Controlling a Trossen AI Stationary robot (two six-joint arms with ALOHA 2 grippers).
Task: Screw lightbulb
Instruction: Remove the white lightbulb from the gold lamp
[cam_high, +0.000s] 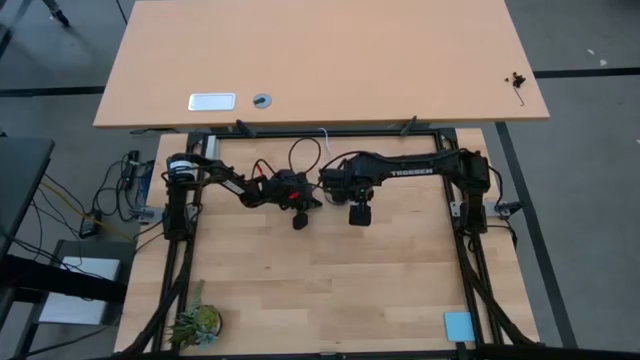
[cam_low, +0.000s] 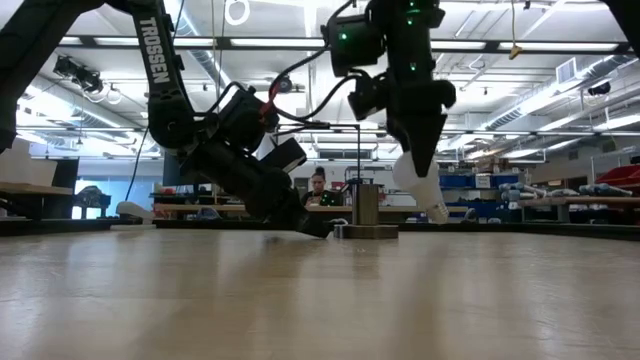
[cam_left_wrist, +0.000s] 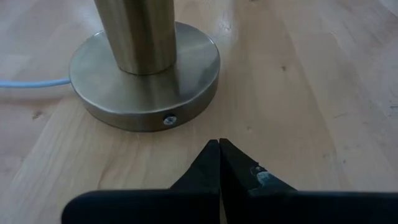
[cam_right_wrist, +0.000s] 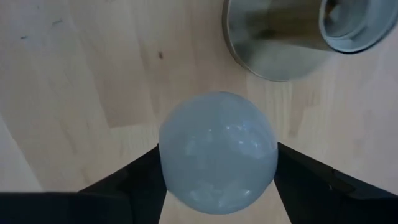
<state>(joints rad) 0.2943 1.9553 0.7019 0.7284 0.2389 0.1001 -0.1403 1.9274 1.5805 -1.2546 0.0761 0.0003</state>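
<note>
- The right gripper (cam_right_wrist: 217, 180) hangs above the wooden surface (cam_high: 330, 290), its jaws clamped on either side of the white bulb (cam_right_wrist: 217, 160); in the low view the bulb (cam_low: 420, 190) points down and tilts, clear of the surface.
- Just beside it, the metal socket (cam_low: 366, 205) stands upright on a round base (cam_left_wrist: 146, 87), with a white cord (cam_left_wrist: 31, 82) running off the base.
- The bulb sits near the socket but off to one side, not yet over its open mouth (cam_right_wrist: 357, 25).
- The left gripper (cam_left_wrist: 219, 163) rests low on the surface just short of the base, jaws pressed together, holding nothing.
- Doing the step well likely means bringing the bulb upright first, so its screw end lines up with the socket's axis before descending.
- A tilted entry risks cross-threading or nudging the base; the left gripper seems placed to brace it.
- Grip looks best kept gentle on the glass while turning.
- Farther off, a second table (cam_high: 320, 60) stands beyond the work surface.
</note>
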